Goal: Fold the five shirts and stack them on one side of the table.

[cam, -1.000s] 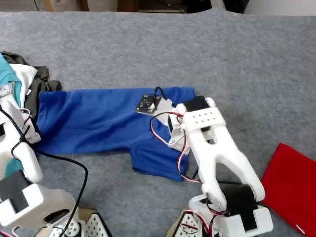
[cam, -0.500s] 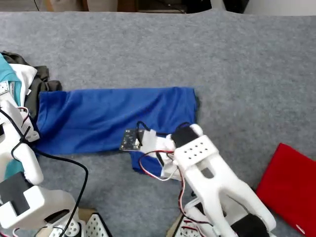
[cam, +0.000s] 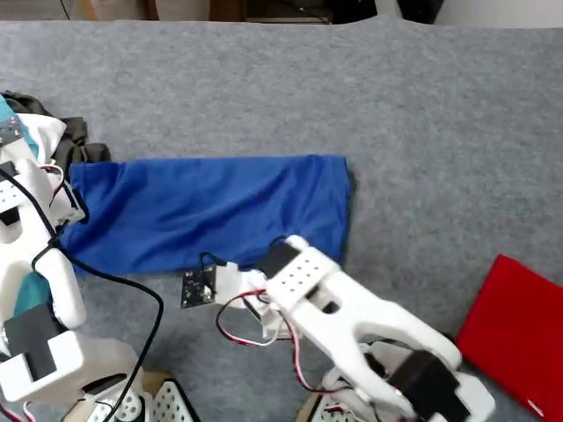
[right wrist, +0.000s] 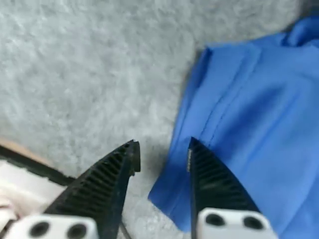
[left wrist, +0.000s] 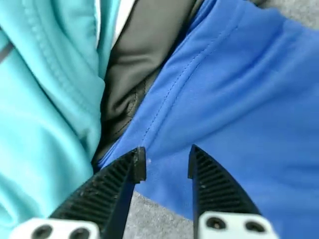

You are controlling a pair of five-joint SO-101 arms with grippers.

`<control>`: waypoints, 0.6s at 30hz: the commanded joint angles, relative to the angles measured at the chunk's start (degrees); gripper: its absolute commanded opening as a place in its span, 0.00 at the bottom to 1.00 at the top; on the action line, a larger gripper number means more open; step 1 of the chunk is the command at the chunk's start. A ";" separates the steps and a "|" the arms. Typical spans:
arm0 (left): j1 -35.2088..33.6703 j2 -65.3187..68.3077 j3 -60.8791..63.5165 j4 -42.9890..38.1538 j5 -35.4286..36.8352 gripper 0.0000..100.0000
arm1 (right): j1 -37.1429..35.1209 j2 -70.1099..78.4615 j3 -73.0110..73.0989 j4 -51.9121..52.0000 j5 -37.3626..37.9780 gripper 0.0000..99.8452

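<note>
I saw the blue shirt (cam: 211, 211) lying flat across the grey worktop (cam: 422, 114). My left gripper (left wrist: 167, 154) hung narrowly parted over its edge beside the teal shirt (left wrist: 45, 99). My right gripper (right wrist: 163, 147), narrowly parted and empty, sat over the shirt's near corner.

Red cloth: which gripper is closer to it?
Right. The right gripper is by the blue shirt, at its front edge; the left gripper, at its end farthest from the red cloth.
</note>
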 commanded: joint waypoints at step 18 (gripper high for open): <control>-6.15 -2.07 2.64 -9.76 0.62 0.16 | 1.36 -7.96 -4.97 4.66 -2.55 0.17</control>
